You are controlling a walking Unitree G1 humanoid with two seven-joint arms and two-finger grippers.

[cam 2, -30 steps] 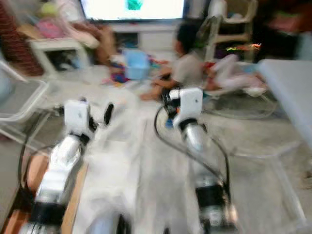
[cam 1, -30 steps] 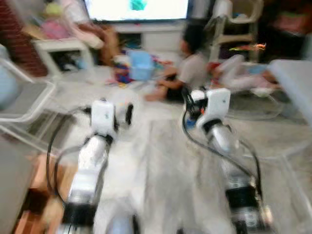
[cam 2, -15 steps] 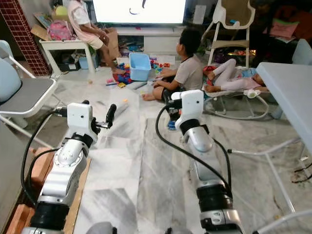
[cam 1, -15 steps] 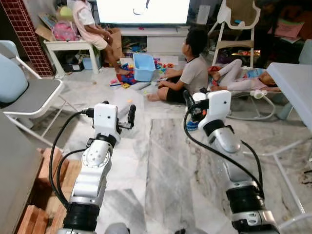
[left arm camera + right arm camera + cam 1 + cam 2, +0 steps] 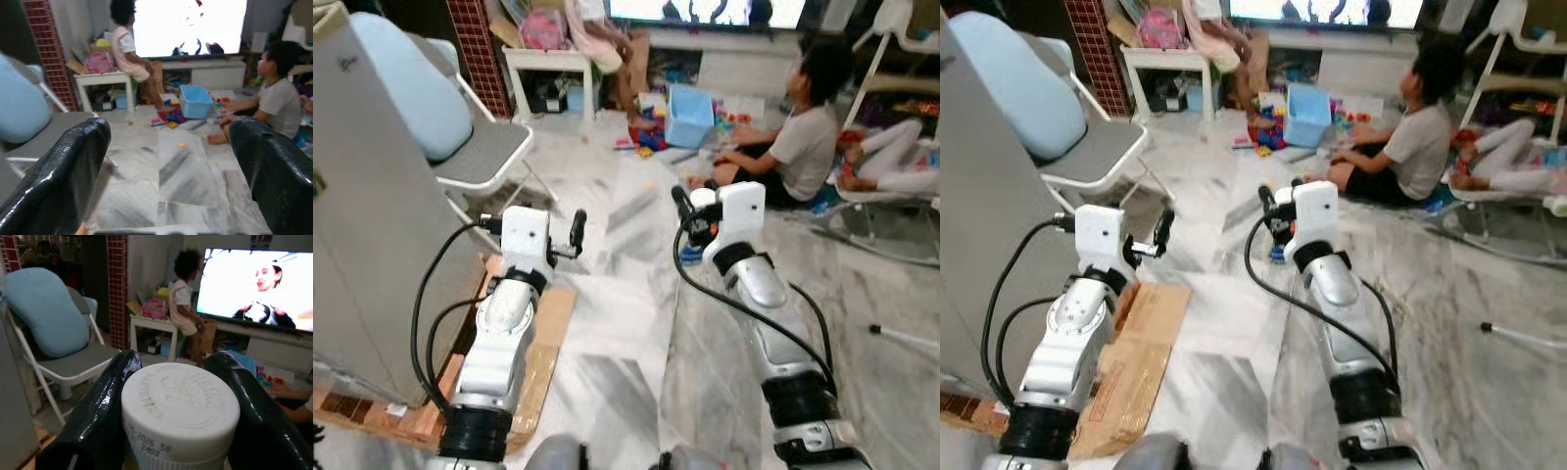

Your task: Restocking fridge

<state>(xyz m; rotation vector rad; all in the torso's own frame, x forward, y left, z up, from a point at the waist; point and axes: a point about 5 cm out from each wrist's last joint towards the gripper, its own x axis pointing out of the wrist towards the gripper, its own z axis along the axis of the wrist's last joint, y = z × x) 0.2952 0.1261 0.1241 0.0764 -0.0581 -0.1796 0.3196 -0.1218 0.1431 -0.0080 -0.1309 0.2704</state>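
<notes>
Right gripper point(image 5: 171, 406) clamped on a white-capped bottle point(image 5: 180, 413) — left gripper point(image 5: 168, 169) spread apart, holding nothing — grey fridge point(image 5: 372, 215) at the robot's left

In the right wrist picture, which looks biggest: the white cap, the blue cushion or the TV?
1. White cap, but it is nearest the camera.
2 and 3. TV looks bigger than blue cushion, so in that order.
</notes>
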